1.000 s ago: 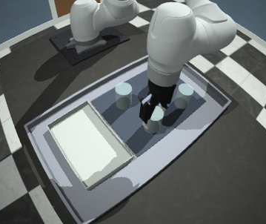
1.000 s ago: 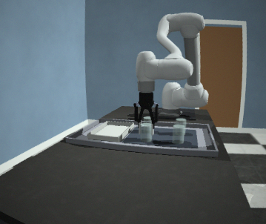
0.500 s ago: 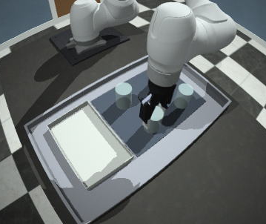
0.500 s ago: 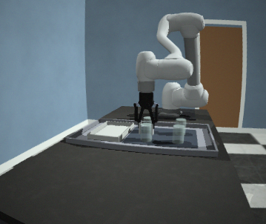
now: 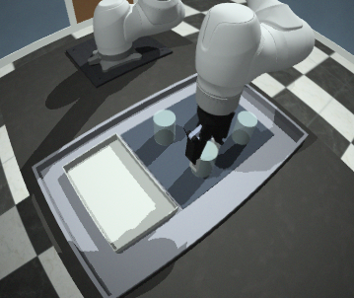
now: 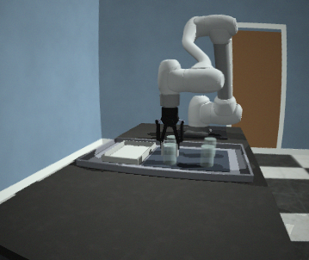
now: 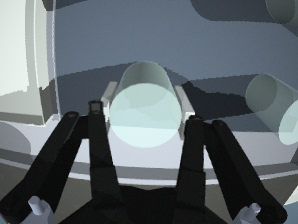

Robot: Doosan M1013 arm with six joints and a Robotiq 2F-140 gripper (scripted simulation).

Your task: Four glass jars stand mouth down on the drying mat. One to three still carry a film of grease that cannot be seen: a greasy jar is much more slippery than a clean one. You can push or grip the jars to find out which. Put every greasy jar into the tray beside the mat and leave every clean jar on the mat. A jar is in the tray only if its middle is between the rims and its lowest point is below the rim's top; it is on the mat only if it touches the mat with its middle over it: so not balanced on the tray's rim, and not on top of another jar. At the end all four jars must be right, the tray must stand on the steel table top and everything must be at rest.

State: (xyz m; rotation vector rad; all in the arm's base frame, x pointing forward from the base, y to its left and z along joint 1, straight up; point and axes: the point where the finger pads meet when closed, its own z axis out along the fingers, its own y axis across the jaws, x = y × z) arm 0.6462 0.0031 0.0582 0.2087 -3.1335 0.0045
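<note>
The front jar nearest the tray (image 5: pixel 208 152) (image 6: pixel 169 156) (image 7: pixel 145 115) stands mouth down on the dark mat (image 5: pixel 251 149) (image 7: pixel 125 30). My gripper (image 5: pixel 203 157) (image 6: pixel 169 150) (image 7: pixel 145 95) is shut on this jar, with a pad against each side. The front right jar (image 5: pixel 245 129) (image 6: pixel 207 157) (image 7: pixel 262 94) stands on the mat. The back left jar (image 5: pixel 164 128) (image 6: pixel 170 139) stands near the tray side. The back right jar (image 6: pixel 210 141) (image 7: pixel 281 9) is hidden behind the arm in the top view. The white tray (image 5: pixel 102 197) (image 6: pixel 129 152) is empty. Grease cannot be seen.
A raised steel rim (image 5: pixel 240 214) (image 6: pixel 188 176) runs round the table top that bears the mat and tray. The tray's near wall (image 5: pixel 148 183) borders the mat's left edge. The front right jar stands to the right of my fingers, with a gap between.
</note>
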